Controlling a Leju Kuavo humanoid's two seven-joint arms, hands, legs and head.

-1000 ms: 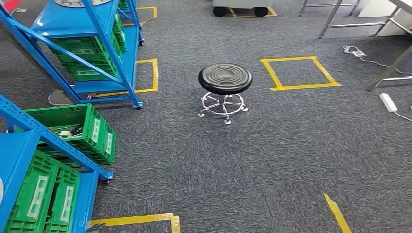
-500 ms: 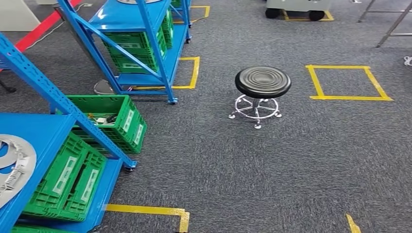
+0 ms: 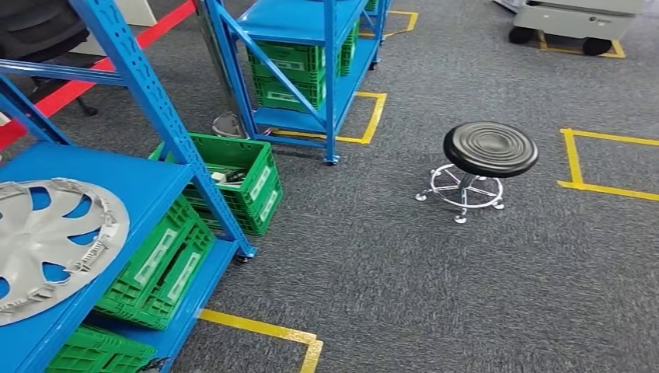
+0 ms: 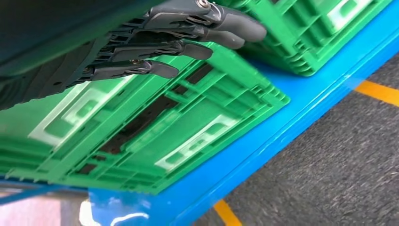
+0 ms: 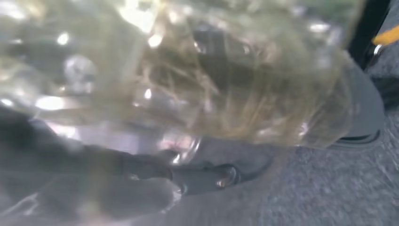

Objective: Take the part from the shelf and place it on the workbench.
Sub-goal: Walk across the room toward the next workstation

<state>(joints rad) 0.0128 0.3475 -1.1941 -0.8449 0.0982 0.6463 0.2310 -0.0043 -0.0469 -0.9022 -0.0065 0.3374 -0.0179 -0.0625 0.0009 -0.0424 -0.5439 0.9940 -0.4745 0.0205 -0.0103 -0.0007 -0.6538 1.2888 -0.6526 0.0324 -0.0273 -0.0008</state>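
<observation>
The part, a silver hubcap (image 3: pixel 50 249), lies flat on the blue shelf (image 3: pixel 148 175) of the nearest rack, toward the shelf's far end. Nothing touches it. Under that shelf, on the rack's lowest level, stand green crates (image 3: pixel 159 268) side by side, their white labels facing outward. Just beyond the rack's blue corner post (image 3: pixel 167 128), another green crate (image 3: pixel 245 179) sits on the grey carpet with small items inside that are too small to make out.

In the left wrist view the left hand (image 4: pixel 164 40) hangs beside the green crates on the rack's blue bottom board, its dark fingers (image 4: pixel 188 49) stretched out straight and slightly apart, gripping nothing. In the right wrist view the right hand (image 5: pixel 155 183) is blurred, with a shiny, clear, crinkled mass (image 5: pixel 188 70) lying right over it; whether the hand grips this or is loose I cannot tell.

Farther from the hubcap's rack, a second blue rack (image 3: pixel 311 47) holds more green crates. A black round stool (image 3: pixel 489 151) on a chrome wheeled base stands well apart from both racks on the carpet. Yellow tape (image 3: pixel 264 330) marks the floor near the first rack's foot, and a red stripe (image 3: pixel 93 78) runs behind it.
</observation>
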